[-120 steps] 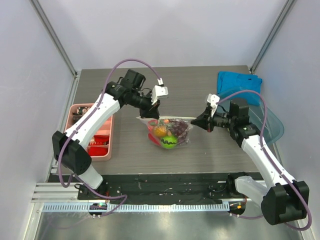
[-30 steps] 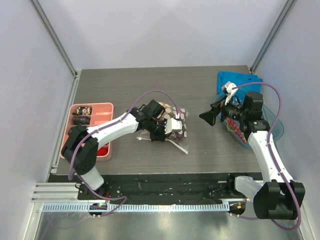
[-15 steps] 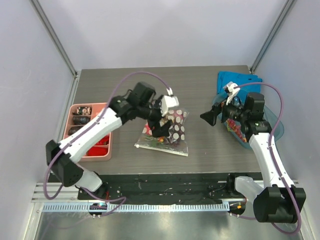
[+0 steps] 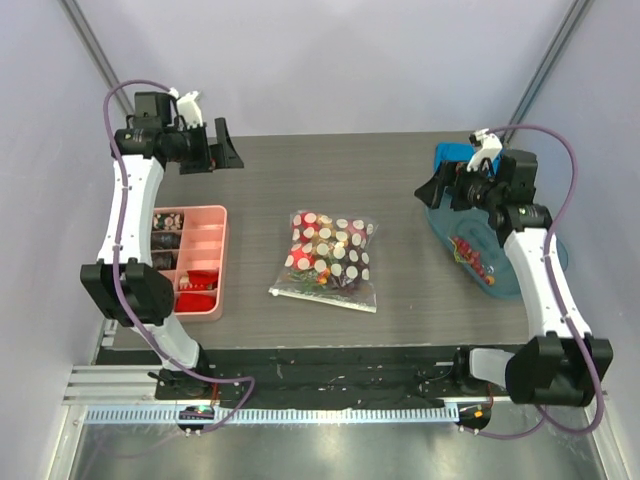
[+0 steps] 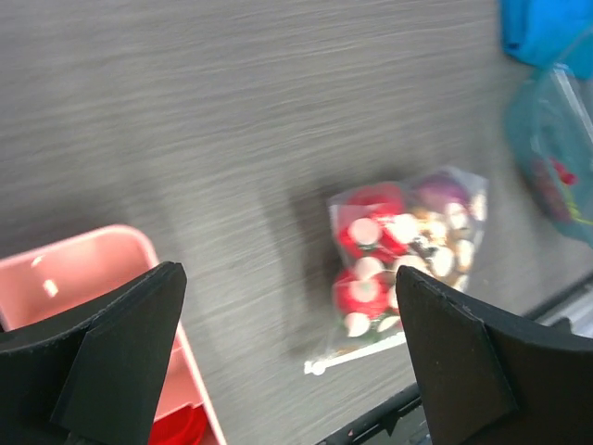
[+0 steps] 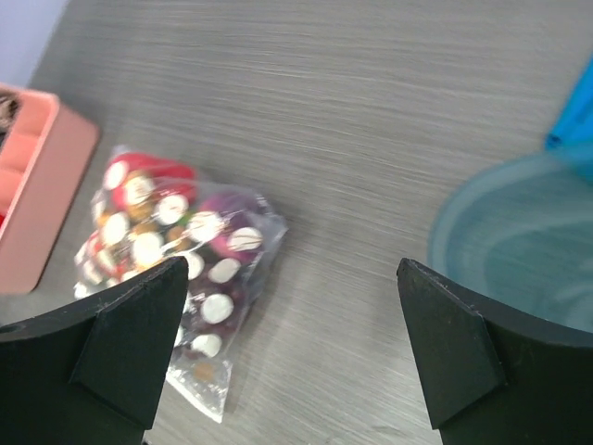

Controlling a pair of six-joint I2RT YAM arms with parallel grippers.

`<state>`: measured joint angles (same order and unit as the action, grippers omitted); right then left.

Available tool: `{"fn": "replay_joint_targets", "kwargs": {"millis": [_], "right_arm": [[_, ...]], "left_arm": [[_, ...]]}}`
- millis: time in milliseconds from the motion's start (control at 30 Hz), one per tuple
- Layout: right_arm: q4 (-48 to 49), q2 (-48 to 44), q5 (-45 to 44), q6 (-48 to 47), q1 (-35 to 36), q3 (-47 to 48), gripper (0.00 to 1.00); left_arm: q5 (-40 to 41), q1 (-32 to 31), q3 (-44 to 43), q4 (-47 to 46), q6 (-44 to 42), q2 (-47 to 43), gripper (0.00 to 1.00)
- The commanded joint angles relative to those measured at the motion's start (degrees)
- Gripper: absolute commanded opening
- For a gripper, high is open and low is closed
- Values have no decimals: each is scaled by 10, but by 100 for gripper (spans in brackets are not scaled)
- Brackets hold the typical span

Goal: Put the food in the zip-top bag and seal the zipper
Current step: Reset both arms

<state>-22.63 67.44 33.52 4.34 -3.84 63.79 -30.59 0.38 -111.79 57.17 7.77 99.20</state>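
The zip-top bag (image 4: 330,258), clear with white dots, lies flat on the table's middle with nothing touching it. Food shows through it: red pieces (image 5: 366,289) and a purple grape bunch (image 6: 227,211). The whitish zipper (image 4: 322,299) runs along the bag's near edge. My left gripper (image 4: 225,150) hangs high at the far left, well away from the bag, open and empty (image 5: 283,278). My right gripper (image 4: 430,190) hovers to the right of the bag near the tub, also open and empty (image 6: 292,269).
A pink compartment tray (image 4: 213,262) with small items stands left of the bag. A clear blue-tinted tub (image 4: 495,225) holding a few coloured pieces sits at the right, with a blue cloth (image 4: 465,158) behind it.
The left gripper opened, let go of the bag and swung up and back to the far left. The bag now lies alone. The right gripper moved slightly farther back.
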Motion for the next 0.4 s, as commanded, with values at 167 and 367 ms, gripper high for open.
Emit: {"fn": "replay_joint_targets", "kwargs": {"millis": [167,367], "right_arm": [[-67,129,-108,16,-13,91,100],[-78,157,-100,3,-13,108,99]], "left_arm": [[132,16,220,-34,-40,-116,100],[163,17,250,-28,-69,-140,100]]}}
